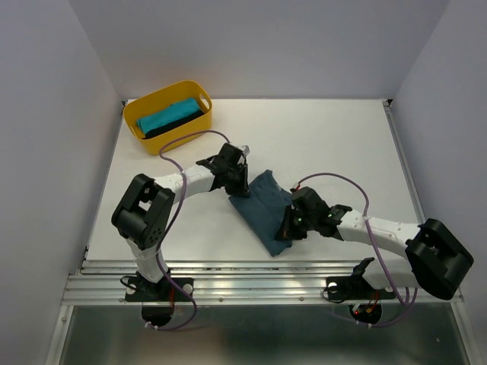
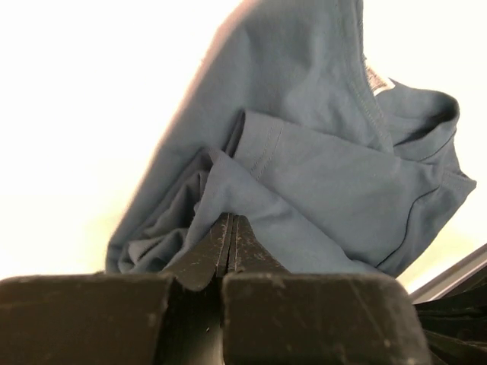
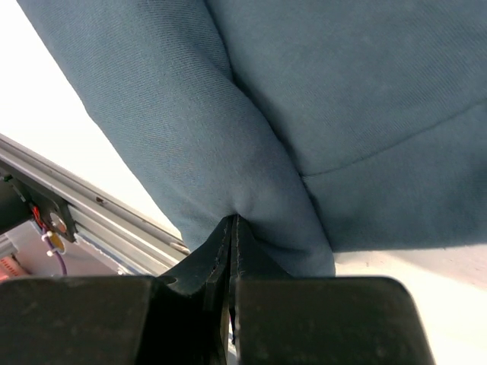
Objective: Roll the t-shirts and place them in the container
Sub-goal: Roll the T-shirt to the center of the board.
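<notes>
The white surface [image 1: 342,152] carries the blue tee [image 1: 260,207], folded into a narrow band that runs from one tool to the other, and a yellow basket [image 1: 183,129] with a turquoise tee [image 1: 169,115] sits well beyond the left tool [image 1: 237,184]. That tool is pinched tight on a bunched fold at the far end, and the right tool [image 1: 287,226] is clamped on cloth at the near end. Light and limp, the cotton will likely sag and loosen, so thick hem folds at both corners look the surest hold.

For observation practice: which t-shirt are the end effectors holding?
The slate-blue t-shirt, pinched by left end effector and right end effector; the turquoise t-shirt and black t-shirt lie in the yellow basket.
</notes>
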You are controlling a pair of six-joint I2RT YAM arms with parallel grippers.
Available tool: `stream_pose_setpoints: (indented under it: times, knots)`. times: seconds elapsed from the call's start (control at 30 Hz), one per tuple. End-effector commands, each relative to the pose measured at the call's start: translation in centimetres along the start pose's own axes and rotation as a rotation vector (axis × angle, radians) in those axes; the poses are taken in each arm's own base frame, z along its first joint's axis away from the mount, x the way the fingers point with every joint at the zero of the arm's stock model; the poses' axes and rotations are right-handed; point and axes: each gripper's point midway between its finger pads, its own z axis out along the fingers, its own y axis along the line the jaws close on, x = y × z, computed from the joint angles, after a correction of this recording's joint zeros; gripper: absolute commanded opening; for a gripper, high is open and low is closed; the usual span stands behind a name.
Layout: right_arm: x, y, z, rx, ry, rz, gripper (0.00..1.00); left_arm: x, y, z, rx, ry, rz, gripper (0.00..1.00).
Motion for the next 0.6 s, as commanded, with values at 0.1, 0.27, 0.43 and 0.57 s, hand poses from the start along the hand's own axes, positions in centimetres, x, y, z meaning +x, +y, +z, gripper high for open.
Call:
stream_pose_setpoints:
  times: [0.1,0.27,0.43,0.57]
  knots:
    - [1.6,-5.3,-0.1,0.206,0.006,-0.007,0.01,-3.6,-1.5,-4.3,0.002,-0.129,0.026,0.00]
    - [1.6,-5.2,-0.1,0.201,0.008,-0.016,0.01,-3.2,-0.8,-5.2,-0.038,-0.136,0.005,0.00]
    - [1.6,-5.3,-0.1,0.205,0.006,-0.013,0.01,-1.5,0.1,-4.4,-0.043,-0.112,-0.030,0.00]
    - [1.5,-5.2,-0.2,0.204,0.004,-0.015,0.01,0.2,1.8,-1.8,-0.082,-0.047,-0.046,0.00]
